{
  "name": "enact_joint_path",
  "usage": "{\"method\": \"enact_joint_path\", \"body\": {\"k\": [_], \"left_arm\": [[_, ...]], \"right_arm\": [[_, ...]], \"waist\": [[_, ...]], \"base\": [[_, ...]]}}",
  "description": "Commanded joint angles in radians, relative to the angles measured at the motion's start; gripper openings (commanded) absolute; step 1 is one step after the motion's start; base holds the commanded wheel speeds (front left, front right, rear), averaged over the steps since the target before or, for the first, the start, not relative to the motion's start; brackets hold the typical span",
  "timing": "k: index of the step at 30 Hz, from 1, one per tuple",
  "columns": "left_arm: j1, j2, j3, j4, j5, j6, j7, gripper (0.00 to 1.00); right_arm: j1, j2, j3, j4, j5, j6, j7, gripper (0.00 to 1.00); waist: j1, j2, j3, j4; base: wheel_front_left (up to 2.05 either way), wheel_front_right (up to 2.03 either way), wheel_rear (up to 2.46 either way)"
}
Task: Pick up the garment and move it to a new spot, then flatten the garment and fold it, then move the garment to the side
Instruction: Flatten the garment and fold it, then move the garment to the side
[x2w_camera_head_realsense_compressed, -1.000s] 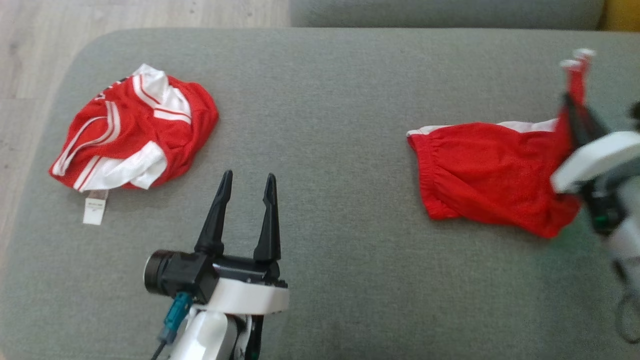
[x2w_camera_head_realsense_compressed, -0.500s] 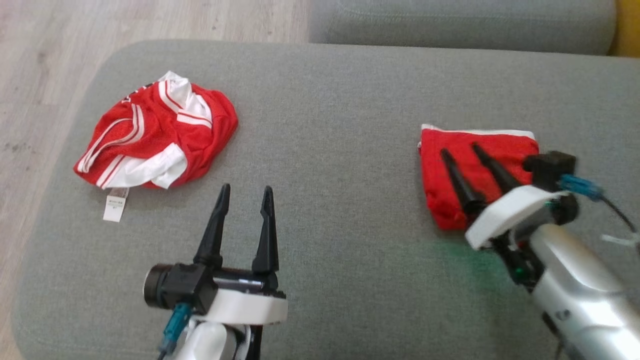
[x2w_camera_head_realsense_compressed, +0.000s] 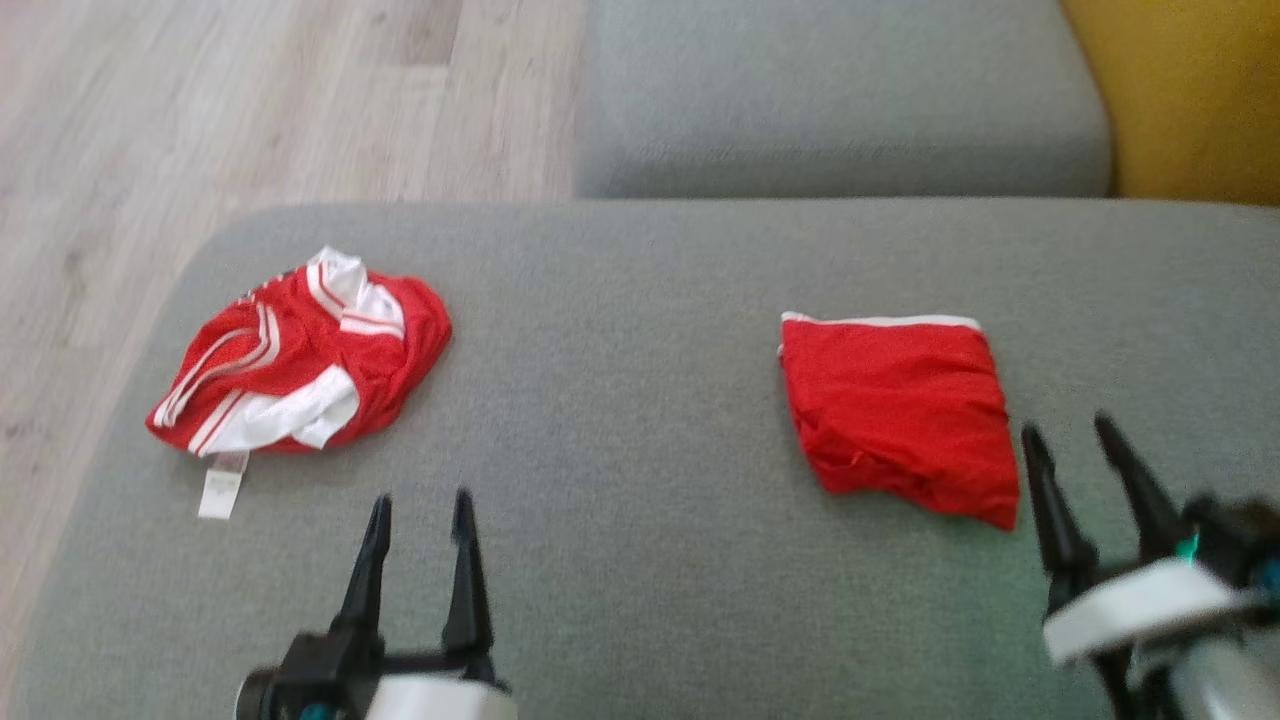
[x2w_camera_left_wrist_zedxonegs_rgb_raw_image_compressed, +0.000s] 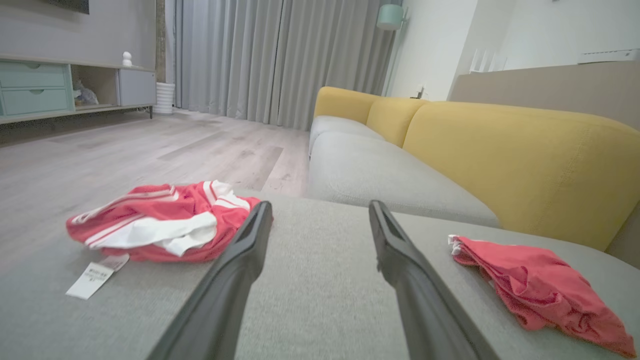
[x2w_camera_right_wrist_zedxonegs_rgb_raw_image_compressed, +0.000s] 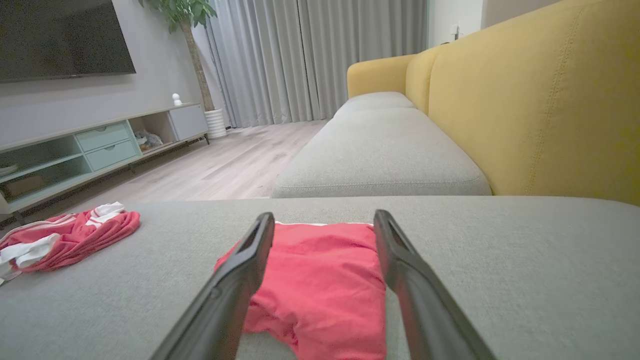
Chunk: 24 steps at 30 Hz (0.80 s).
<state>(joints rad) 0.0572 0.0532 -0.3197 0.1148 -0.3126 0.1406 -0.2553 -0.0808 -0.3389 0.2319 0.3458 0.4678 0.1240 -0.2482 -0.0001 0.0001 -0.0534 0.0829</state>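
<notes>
A folded red garment with a white edge (x2w_camera_head_realsense_compressed: 900, 412) lies on the right of the grey cushion (x2w_camera_head_realsense_compressed: 620, 400); it also shows as the red garment (x2w_camera_right_wrist_zedxonegs_rgb_raw_image_compressed: 320, 280) beyond my right fingers and the red garment (x2w_camera_left_wrist_zedxonegs_rgb_raw_image_compressed: 540, 290) at the left wrist view's right. My right gripper (x2w_camera_head_realsense_compressed: 1068, 445) stands open just right of and nearer than it, holding nothing. A crumpled red and white shirt (x2w_camera_head_realsense_compressed: 300, 365) with a white tag lies at the left, seen as the shirt (x2w_camera_left_wrist_zedxonegs_rgb_raw_image_compressed: 160, 227). My left gripper (x2w_camera_head_realsense_compressed: 420, 502) is open and empty at the front, apart from both.
A second grey seat cushion (x2w_camera_head_realsense_compressed: 830, 100) lies beyond, with the yellow sofa back (x2w_camera_head_realsense_compressed: 1190, 90) at the far right. Wood floor (x2w_camera_head_realsense_compressed: 200, 110) borders the cushion's left edge. Across the room stand a TV cabinet (x2w_camera_right_wrist_zedxonegs_rgb_raw_image_compressed: 90, 145) and curtains (x2w_camera_right_wrist_zedxonegs_rgb_raw_image_compressed: 310, 55).
My right gripper has let go of the red garment, which now lies folded, and has drawn back toward the front right. The head camera has tilted up, shifting the whole view.
</notes>
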Motion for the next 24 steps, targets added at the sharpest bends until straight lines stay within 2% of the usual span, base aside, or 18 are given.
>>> {"method": "enact_joint_path", "body": {"k": [1,5,11,24], "left_arm": [[0.005,-0.003,0.054,-0.010,0.011,-0.009,-0.006,1.00],[0.060,-0.003,0.085,0.031,0.021,-0.035,-0.006,1.00],[0.111,-0.003,0.117,0.070,0.037,-0.056,-0.006,1.00],[0.115,-0.003,0.121,0.096,0.050,-0.062,-0.006,1.00]], "right_arm": [[0.045,0.030,-0.031,-0.067,-0.058,0.007,-0.013,1.00],[0.154,0.095,-0.095,-0.120,-0.162,0.007,-0.013,1.00],[0.238,0.166,-0.143,-0.146,-0.234,0.007,-0.013,1.00],[0.263,0.190,-0.149,-0.145,-0.276,0.007,-0.013,1.00]], "waist": [[0.0001,-0.0001,-0.037,-0.019],[0.0001,-0.0001,-0.074,-0.028],[0.0001,-0.0001,-0.113,-0.043],[0.0001,-0.0001,-0.124,-0.053]], "base": [[0.00,0.00,0.00],[0.00,0.00,0.00],[0.00,0.00,0.00],[0.00,0.00,0.00]]}}
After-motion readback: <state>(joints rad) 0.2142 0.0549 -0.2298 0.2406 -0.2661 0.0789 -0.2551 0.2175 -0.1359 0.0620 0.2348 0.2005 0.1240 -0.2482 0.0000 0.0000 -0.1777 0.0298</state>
